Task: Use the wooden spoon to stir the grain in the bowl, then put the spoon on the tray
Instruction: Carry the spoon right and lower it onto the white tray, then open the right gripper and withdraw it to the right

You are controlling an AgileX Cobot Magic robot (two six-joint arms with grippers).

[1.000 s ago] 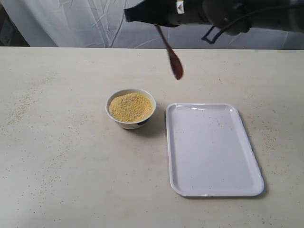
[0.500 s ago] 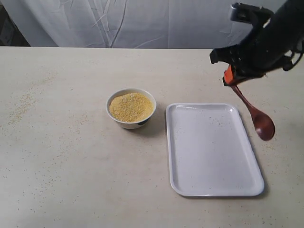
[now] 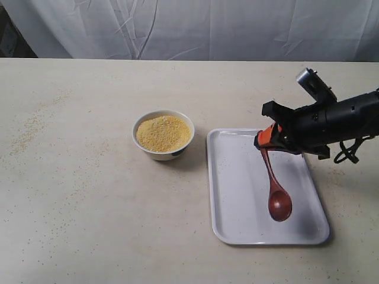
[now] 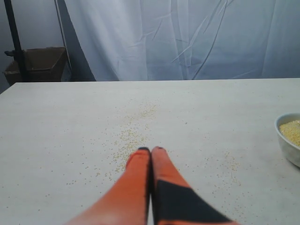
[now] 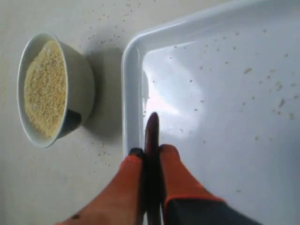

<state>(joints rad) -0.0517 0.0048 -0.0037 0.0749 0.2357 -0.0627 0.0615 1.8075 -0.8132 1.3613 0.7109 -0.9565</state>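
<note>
The dark reddish-brown wooden spoon (image 3: 274, 186) hangs over the white tray (image 3: 237, 195), scoop low near the tray floor; whether it touches I cannot tell. My right gripper (image 3: 262, 142) is shut on its handle above the tray's far part. The right wrist view shows the handle (image 5: 152, 136) clamped between the orange fingers (image 5: 150, 151), just inside the tray's rim (image 5: 132, 93). The white bowl (image 3: 163, 134) of yellow grain (image 3: 163, 132) stands left of the tray; the bowl (image 5: 77, 86) also appears in the right wrist view. My left gripper (image 4: 150, 150) is shut and empty over bare table.
Loose yellow grains (image 4: 131, 136) are scattered on the beige table, mostly at its left side (image 3: 26, 133). A white cloth backdrop (image 3: 195, 29) hangs behind the table. A cardboard box (image 4: 44, 63) sits beyond the table edge in the left wrist view.
The right arm swung from high over the table's back to the right, then came down over the tray, carrying the spoon; the scoop now hangs low over the tray.
</note>
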